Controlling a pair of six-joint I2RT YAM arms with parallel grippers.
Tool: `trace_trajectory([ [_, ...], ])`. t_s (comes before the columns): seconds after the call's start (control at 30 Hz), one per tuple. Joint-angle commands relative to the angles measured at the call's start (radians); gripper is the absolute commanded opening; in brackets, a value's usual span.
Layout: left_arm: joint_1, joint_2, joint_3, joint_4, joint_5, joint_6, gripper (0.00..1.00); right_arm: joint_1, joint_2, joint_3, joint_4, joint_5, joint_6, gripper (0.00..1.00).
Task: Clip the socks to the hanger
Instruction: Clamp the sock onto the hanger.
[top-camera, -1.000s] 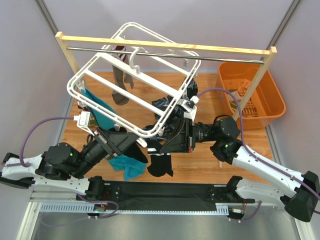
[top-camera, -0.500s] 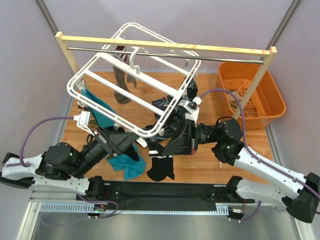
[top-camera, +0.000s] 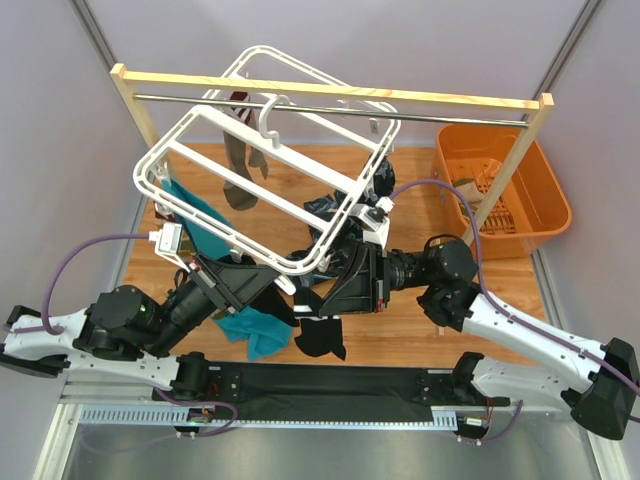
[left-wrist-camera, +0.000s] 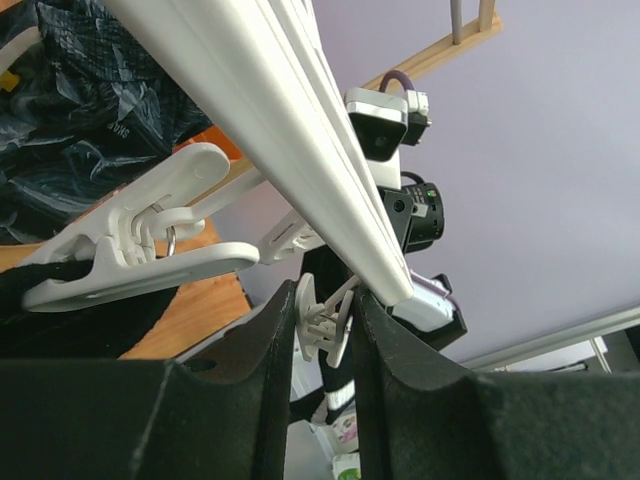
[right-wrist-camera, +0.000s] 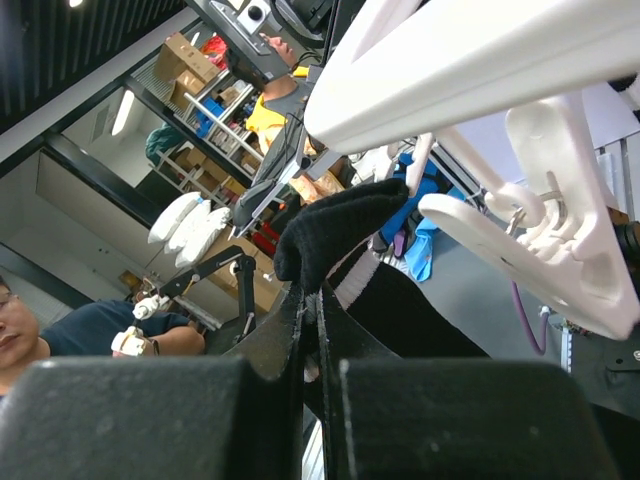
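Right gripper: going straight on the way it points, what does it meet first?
The right gripper, shut on a black sock, points nearly level to the left, past the hanger's front corner; no hanger bar looks in line, a clip just right of it. Depth is unclear.

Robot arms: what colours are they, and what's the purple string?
The left arm and right arm are white tubes with chunky black round joints. Each ends in black wedge-shaped fingers. The purple string is a cable looping to a small white camera box on each wrist.
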Motion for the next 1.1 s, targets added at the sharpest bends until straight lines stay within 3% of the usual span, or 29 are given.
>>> trace_trajectory([
  [0.0, 0.001, 0.001, -0.004, 0.054, 0.000, 0.016, 0.00, 0.015, 0.012, 0.018, 0.064, -0.006, 0.003, 0.00],
  [0.27, 0.001, -0.002, -0.013, 0.078, 0.014, 0.022, 0.00, 0.017, 0.027, 0.030, 0.063, 0.000, -0.012, 0.00],
  [0.7, 0.000, -0.013, -0.027, 0.094, 0.026, 0.016, 0.00, 0.009, 0.024, 0.093, -0.118, 0.051, -0.141, 0.00],
  [0.8, 0.000, -0.018, -0.028, 0.095, 0.023, 0.019, 0.00, 0.009, 0.003, 0.159, -0.337, 0.092, -0.248, 0.00],
  [0.83, 0.001, -0.018, -0.025, 0.092, 0.025, 0.021, 0.00, 0.009, -0.016, 0.178, -0.497, 0.124, -0.350, 0.00],
  [0.93, 0.001, -0.014, -0.021, 0.085, 0.020, 0.022, 0.00, 0.012, -0.063, 0.227, -0.751, 0.196, -0.513, 0.00],
  [1.07, 0.000, 0.007, 0.021, 0.019, -0.009, -0.019, 0.00, 0.040, -0.085, 0.274, -0.942, 0.261, -0.641, 0.00],
])
